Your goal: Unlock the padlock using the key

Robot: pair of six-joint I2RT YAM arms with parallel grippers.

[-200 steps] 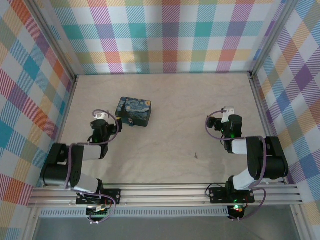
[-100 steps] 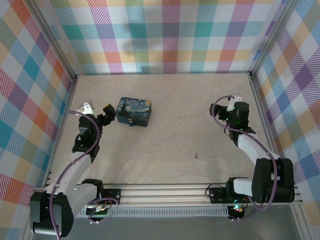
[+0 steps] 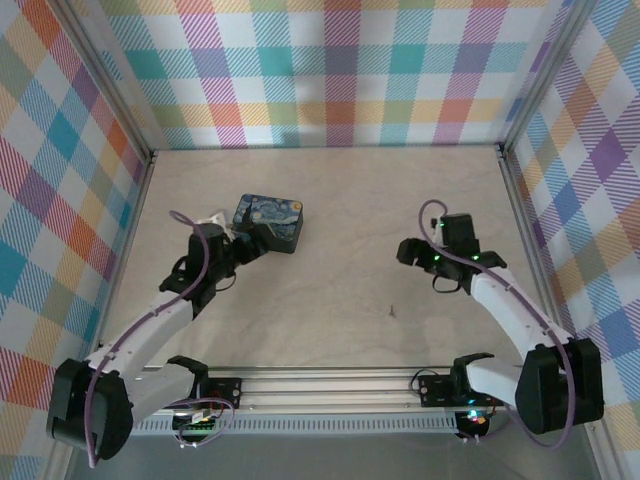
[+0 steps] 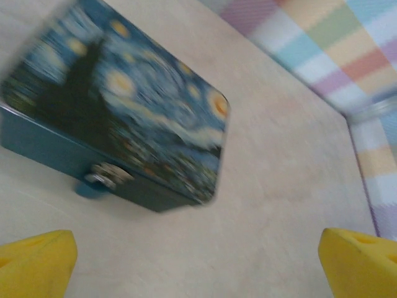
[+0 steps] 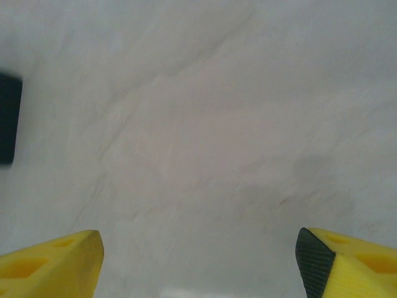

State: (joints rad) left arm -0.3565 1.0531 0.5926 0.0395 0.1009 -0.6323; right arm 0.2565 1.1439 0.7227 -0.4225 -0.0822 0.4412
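The padlock [image 4: 90, 188] is a small blue blur hanging under the silver latch [image 4: 108, 173] on the front of the starry-night box [image 3: 268, 221]. My left gripper [image 3: 247, 243] is raised above the box's front edge. In the left wrist view the left gripper [image 4: 197, 264] stands open, with its yellow fingertips [image 4: 36, 261] wide apart over bare table, below and right of the padlock. The key [image 3: 393, 311] is a dark speck lying alone on the table, nearer the front. My right gripper [image 3: 409, 251] hovers behind and a little right of the key. In its wrist view the right gripper [image 5: 198, 264] is open and holds nothing.
Plaid walls [image 3: 330, 70] enclose the beige table [image 3: 340, 190] on three sides. An aluminium rail [image 3: 330, 385] with both arm bases runs along the near edge. A dark blurred shape [image 5: 7, 118] sits at the left edge of the right wrist view.
The left gripper swung right, to above the box's front edge. The right gripper came forward and left toward the table's middle. Box and key stayed put.
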